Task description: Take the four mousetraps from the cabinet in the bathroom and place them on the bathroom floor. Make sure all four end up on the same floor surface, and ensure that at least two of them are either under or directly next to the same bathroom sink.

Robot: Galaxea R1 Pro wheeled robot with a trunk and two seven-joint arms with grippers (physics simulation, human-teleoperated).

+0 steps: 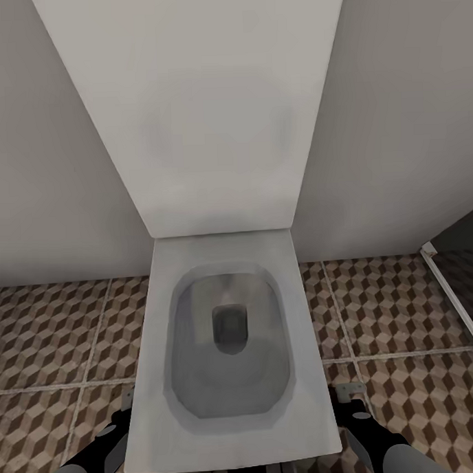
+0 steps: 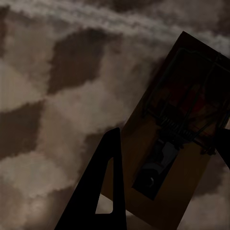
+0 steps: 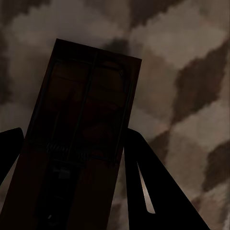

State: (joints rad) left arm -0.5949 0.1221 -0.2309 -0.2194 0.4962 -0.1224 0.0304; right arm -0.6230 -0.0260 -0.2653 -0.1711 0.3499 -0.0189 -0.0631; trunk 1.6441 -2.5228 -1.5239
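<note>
Both arms low at the head view's bottom edge, forearms angled in and fwd, one each side. Left pincer (image 2: pixel 165 172) pts down at the floor, dark fingers (image 2: pixel 108 182) spread w/ a trap (image 2: pixel 177 143) gripped between. Right pincer (image 3: pixel 76 177) same pose, fingers (image 3: pixel 148 187) either side of its trap (image 3: pixel 81 139), clamped on it.

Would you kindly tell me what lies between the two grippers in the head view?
The open white toilet sits between the left gripper and right gripper, on the cube-patterned bathroom floor.
</note>
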